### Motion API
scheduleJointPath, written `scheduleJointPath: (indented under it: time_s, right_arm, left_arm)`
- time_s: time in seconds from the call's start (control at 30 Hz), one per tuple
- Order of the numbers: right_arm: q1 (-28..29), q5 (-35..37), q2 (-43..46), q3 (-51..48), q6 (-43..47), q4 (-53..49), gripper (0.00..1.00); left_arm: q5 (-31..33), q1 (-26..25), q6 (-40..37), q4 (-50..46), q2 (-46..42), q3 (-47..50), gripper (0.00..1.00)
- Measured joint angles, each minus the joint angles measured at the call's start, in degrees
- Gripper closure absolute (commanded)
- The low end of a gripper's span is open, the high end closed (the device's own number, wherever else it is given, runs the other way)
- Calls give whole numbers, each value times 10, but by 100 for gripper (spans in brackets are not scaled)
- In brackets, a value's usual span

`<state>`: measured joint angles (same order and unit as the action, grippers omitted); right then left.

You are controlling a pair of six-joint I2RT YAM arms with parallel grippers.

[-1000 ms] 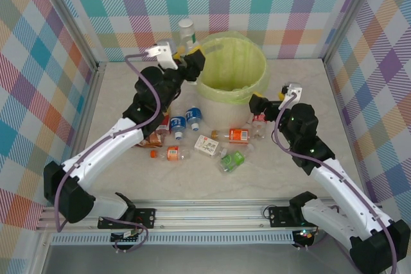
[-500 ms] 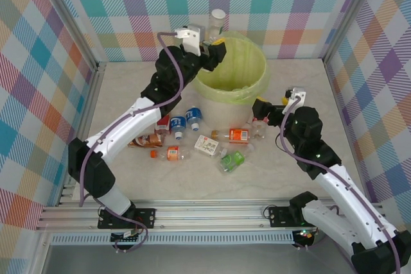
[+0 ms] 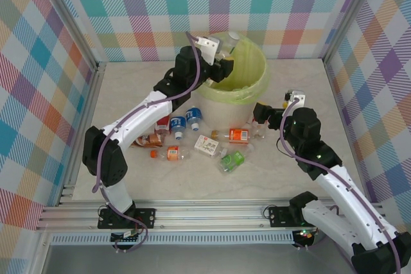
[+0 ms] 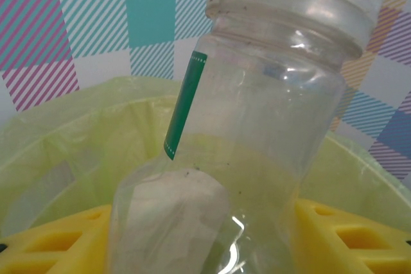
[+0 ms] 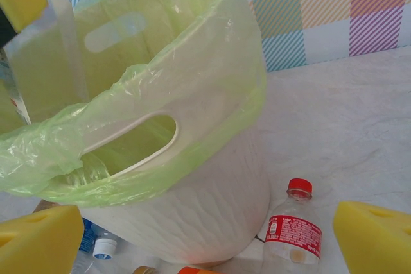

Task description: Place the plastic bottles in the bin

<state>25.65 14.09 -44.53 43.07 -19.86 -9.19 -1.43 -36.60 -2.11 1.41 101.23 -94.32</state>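
My left gripper (image 3: pixel 223 58) is shut on a clear plastic bottle (image 3: pixel 231 41) with a white cap, held over the left rim of the bin (image 3: pixel 241 91). In the left wrist view this bottle (image 4: pixel 257 126) carries a green label strip and stands between my yellow pads (image 4: pixel 334 235), with the yellow-green liner (image 4: pixel 70 139) behind it. Several more bottles lie in front of the bin: blue-labelled (image 3: pixel 178 124), orange (image 3: pixel 172 153), red-labelled (image 3: pixel 239 135) and green (image 3: pixel 232 158). My right gripper (image 3: pixel 270 111) hangs open just right of the bin, near a red-capped bottle (image 5: pixel 294 226).
A small white and red carton (image 3: pixel 207 145) lies among the bottles. Checked walls close the back and both sides. The bin's wall (image 5: pixel 192 190) stands close in front of the right gripper (image 5: pixel 205 245), with a red-capped bottle (image 5: pixel 97 246) at its foot.
The left arm has carried the clear bottle to the right, from behind the bin's left side to over its rim. The right gripper has barely shifted and stays open.
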Motion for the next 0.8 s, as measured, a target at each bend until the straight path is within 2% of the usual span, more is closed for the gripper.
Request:
scheduleJointPath:
  time_s: [0.2,0.33,0.43,0.53,0.8]
  right_arm:
    - [0,-2,0,0,0,0,0]
    - [0,9,0,0,-1,0,0]
    - [0,21,0,0,-2,0,0]
    - [0,30,-1,-1,-3,0,0]
    - [0,70,-13,-3,-12,-2,0]
  left_arm:
    - [11,0,-7,-39,29,-13,46]
    - [23,0,-3,-65,41,-14,25]
    - [30,0,3,-76,41,-20,15]
    - [30,0,10,-86,40,-24,10]
    - [-3,0,28,-112,26,-35,6]
